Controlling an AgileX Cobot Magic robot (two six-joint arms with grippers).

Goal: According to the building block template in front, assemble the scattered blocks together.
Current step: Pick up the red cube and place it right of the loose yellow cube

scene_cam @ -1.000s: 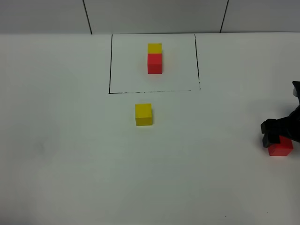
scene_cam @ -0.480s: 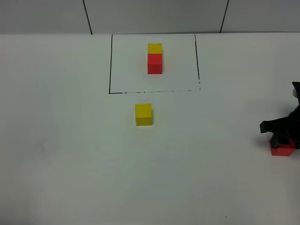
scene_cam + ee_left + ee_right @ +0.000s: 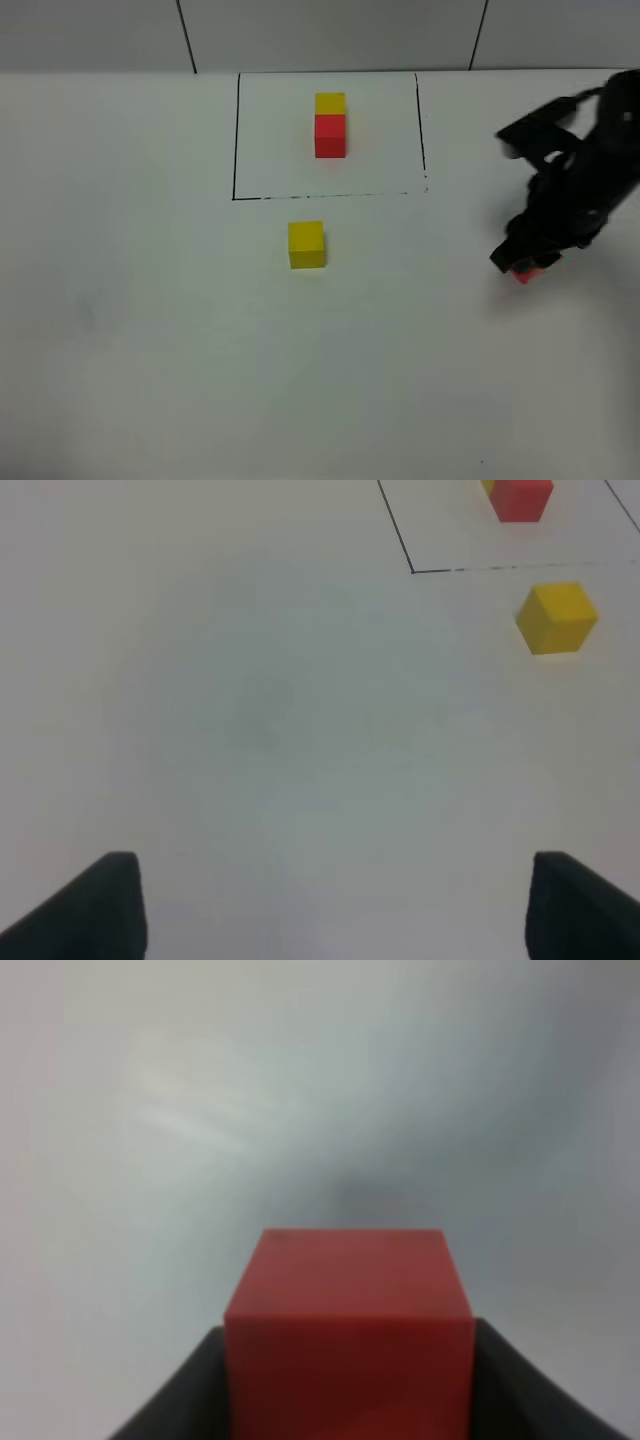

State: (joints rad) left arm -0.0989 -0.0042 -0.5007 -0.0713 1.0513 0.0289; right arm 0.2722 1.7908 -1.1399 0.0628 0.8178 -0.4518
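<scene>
One of two scattered blocks, red cube (image 3: 348,1320), clamped in right hand (image 3: 521,263), not yet joined to yellow cube (image 3: 306,244) beside template (image 3: 330,125); left hand (image 3: 335,910) apart, empty.

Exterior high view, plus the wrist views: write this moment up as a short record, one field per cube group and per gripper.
template pair: yellow cube on the far side, red on the near side, touching, inside the black frame
loose yellow cube: alone on the table, just outside the frame's near edge
red cube: clamped in the right gripper, off to the right of the frame
left gripper: open, nothing between its fingers
assembly: not yet done; the two loose cubes are far apart
</scene>
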